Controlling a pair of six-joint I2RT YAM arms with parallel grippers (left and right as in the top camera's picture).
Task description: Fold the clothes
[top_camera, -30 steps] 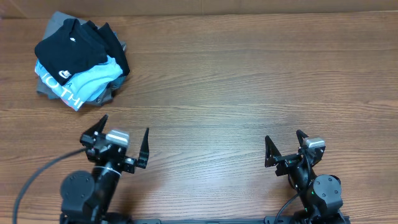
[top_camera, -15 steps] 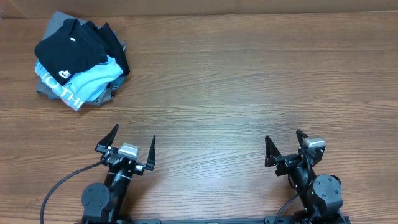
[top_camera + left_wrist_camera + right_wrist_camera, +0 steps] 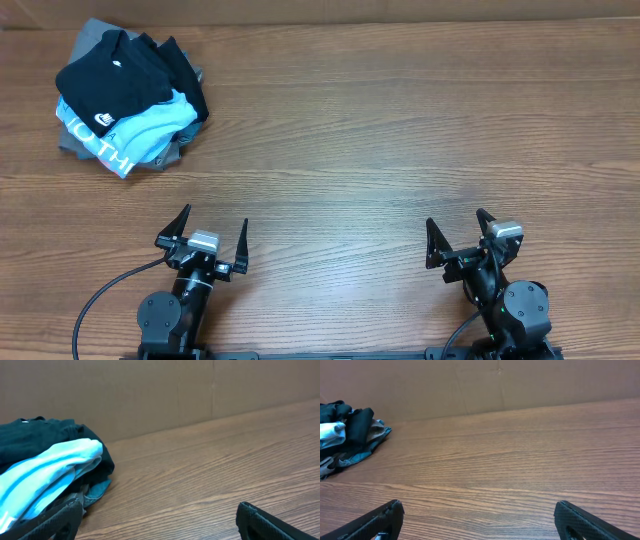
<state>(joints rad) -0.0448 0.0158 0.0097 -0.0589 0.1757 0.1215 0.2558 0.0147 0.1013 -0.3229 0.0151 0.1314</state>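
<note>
— Where clothing is heaped at the table's (image 3: pixel 380 130) far left corner, which piece lies on top?
— The dark navy T-shirt (image 3: pixel 115 70), crumpled, over the light blue T-shirt (image 3: pixel 150 125) and the grey garment (image 3: pixel 68 143).
— And the arms?
— The left gripper (image 3: pixel 215 220) and right gripper (image 3: pixel 456 220) sit at the near edge, fingers spread wide, grasping nothing, well apart from the shirts.

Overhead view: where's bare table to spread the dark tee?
Bare table runs from the pile's right edge to the right side, between the far edge and the open left gripper and right gripper. Crowded only in the far-left corner: dark T-shirt atop the light blue T-shirt and grey garment.
</note>
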